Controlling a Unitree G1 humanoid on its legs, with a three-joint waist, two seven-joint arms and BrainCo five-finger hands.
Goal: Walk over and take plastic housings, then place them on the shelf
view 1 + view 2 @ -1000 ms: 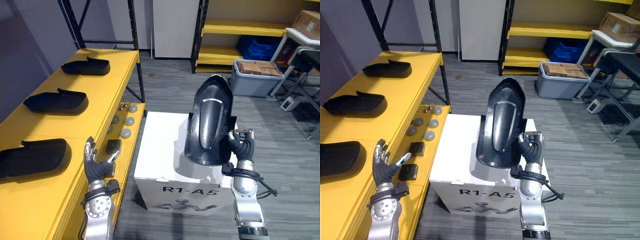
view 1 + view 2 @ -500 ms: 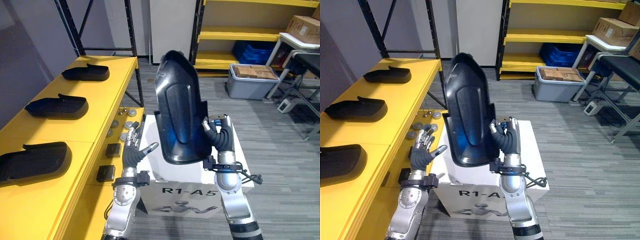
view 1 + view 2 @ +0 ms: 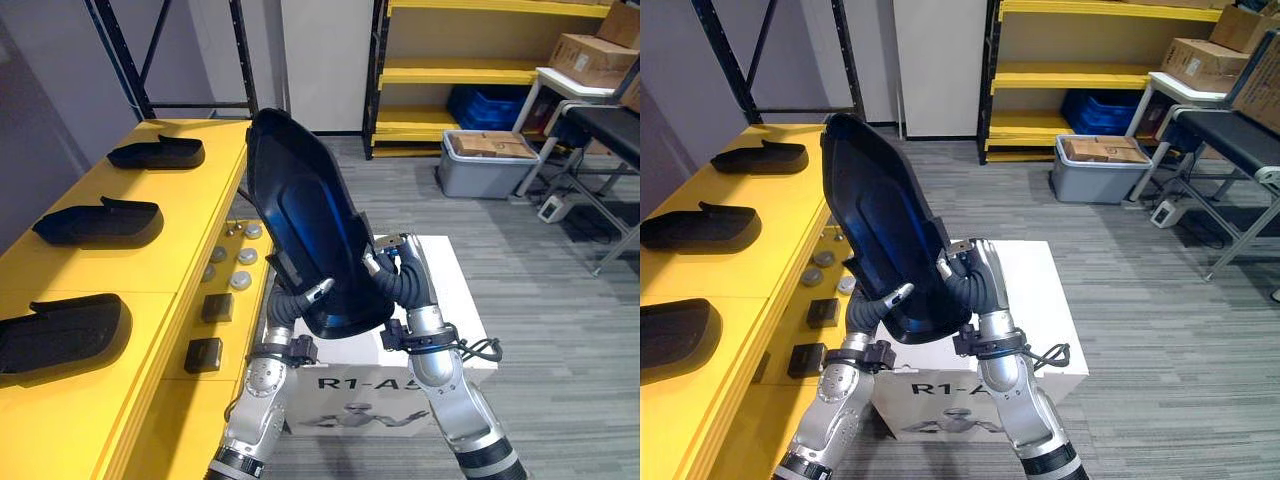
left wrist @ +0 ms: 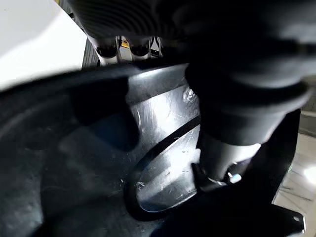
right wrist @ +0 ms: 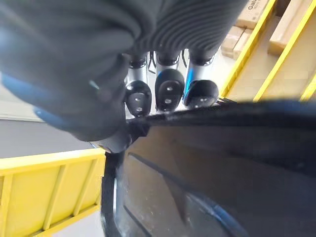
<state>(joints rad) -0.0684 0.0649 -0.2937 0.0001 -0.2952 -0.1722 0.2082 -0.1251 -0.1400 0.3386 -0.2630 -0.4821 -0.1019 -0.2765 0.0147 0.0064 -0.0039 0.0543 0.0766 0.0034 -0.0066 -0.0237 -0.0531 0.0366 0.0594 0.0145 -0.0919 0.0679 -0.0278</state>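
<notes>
Right hand [image 3: 402,283] gripped the right edge of a large glossy black plastic housing [image 3: 305,225], fingers curled over its rim and thumb on the other face. The left hand [image 3: 287,308] pinched the lower left edge, its thumb lying against the hollow side. The housing stood nearly upright, leaning towards the robot's left, over a white box [image 3: 455,300] set just beside a long yellow shelf [image 3: 150,265]. Three flat black housings [image 3: 97,222] lay in a row on the shelf top, well apart. On its lower ledge, near the box, lay small grey round discs [image 3: 240,280] and two small black blocks [image 3: 217,307]. Farther off, a grey plastic bin [image 3: 480,178] of cardboard cartons [image 3: 490,145] stood before a yellow rack [image 3: 470,72].
</notes>
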